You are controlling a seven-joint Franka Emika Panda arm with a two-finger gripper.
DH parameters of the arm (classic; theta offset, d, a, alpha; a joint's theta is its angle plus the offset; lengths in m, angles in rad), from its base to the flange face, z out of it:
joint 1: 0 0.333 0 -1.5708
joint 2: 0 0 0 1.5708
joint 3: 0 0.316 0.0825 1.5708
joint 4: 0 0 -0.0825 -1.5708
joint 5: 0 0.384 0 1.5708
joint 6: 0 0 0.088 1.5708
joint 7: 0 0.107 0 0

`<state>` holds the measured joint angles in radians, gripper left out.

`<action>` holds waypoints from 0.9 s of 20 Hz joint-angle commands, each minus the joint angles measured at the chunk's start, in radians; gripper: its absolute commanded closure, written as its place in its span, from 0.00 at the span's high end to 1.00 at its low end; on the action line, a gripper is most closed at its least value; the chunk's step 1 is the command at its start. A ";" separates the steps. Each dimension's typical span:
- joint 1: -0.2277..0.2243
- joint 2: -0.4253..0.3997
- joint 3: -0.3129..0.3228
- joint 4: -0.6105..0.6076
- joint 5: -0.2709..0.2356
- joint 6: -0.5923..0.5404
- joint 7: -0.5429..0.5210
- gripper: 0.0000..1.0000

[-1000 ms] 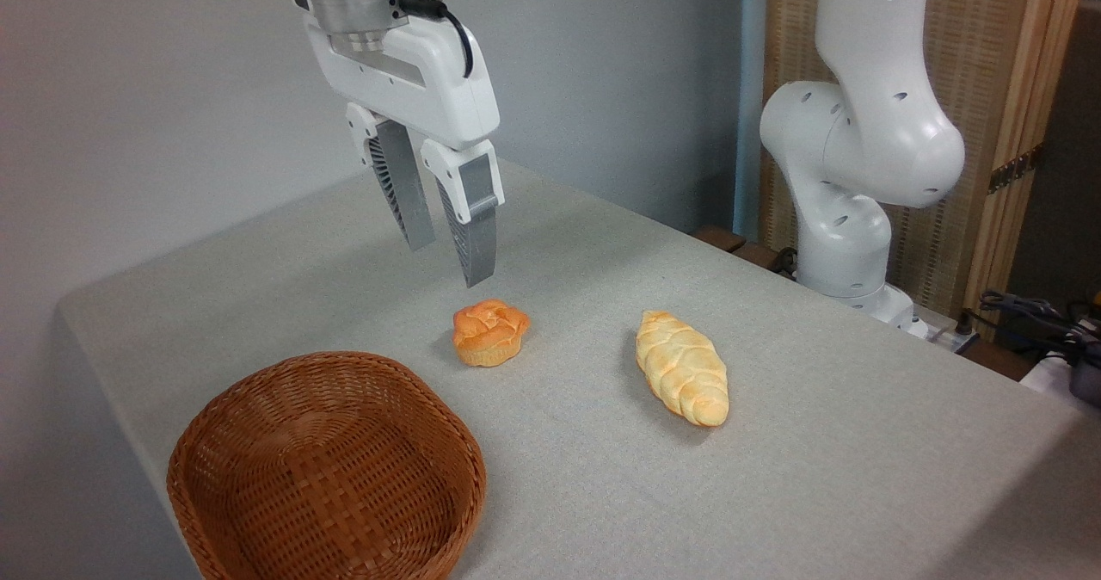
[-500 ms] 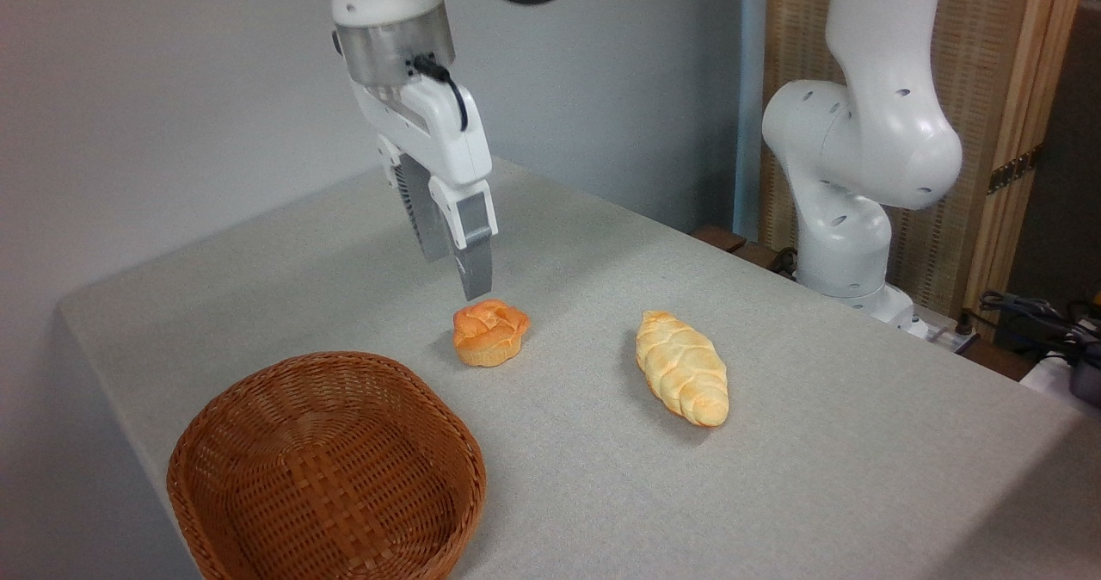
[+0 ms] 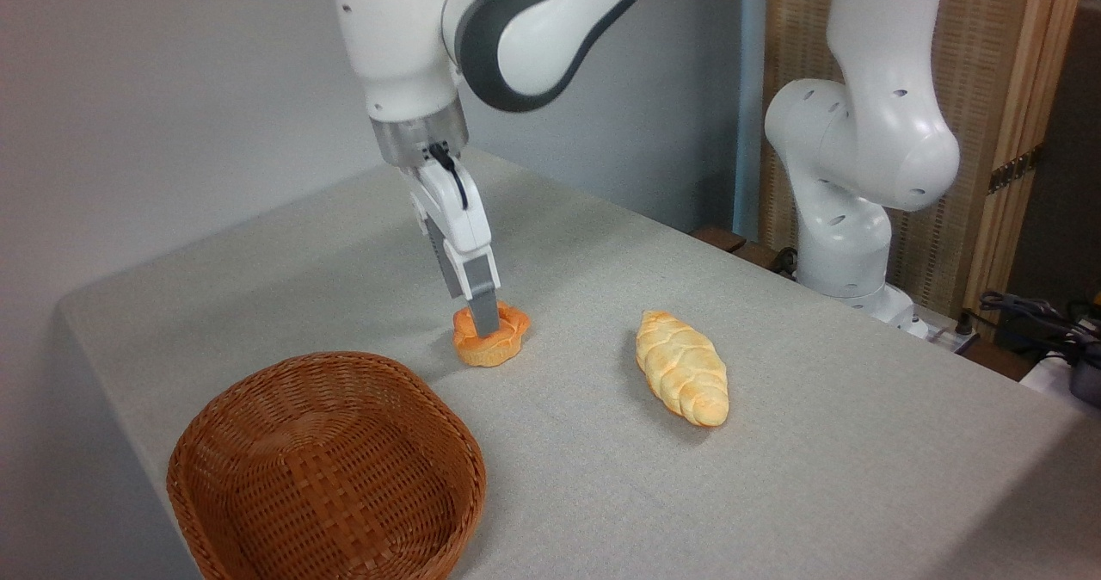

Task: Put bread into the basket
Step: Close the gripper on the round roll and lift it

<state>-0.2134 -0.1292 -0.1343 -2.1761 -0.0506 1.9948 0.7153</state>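
Observation:
The bread (image 3: 495, 348), a small round orange bun, sits on the grey tablecloth just behind and to the right of the basket. My gripper (image 3: 483, 326) is down on it, turned edge-on to the camera. The near finger (image 3: 480, 300) crosses the bun's knotted top, and the far finger shows behind and to the left of it. The bun rests on the cloth with its shape unsqueezed, so the gripper reads as open around it. The brown wicker basket (image 3: 215, 429) stands at the front left with nothing in it.
A longer pale-yellow braided loaf (image 3: 682, 367) lies to the right of the bun. The arm's white base (image 3: 847, 219) stands at the table's back right edge. Cables and a wooden screen are beyond that edge.
The gripper has come down from above the bun to the bun itself and turned, so its two fingers now line up in view. The bun, loaf and basket have not moved.

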 commanded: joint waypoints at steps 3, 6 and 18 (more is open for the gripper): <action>0.003 -0.007 -0.018 -0.056 -0.002 0.041 0.021 1.00; 0.003 -0.003 -0.018 -0.059 0.000 0.044 0.023 0.87; 0.003 0.003 -0.019 -0.059 0.000 0.047 0.024 0.46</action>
<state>-0.2134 -0.1273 -0.1509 -2.2274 -0.0500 2.0184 0.7154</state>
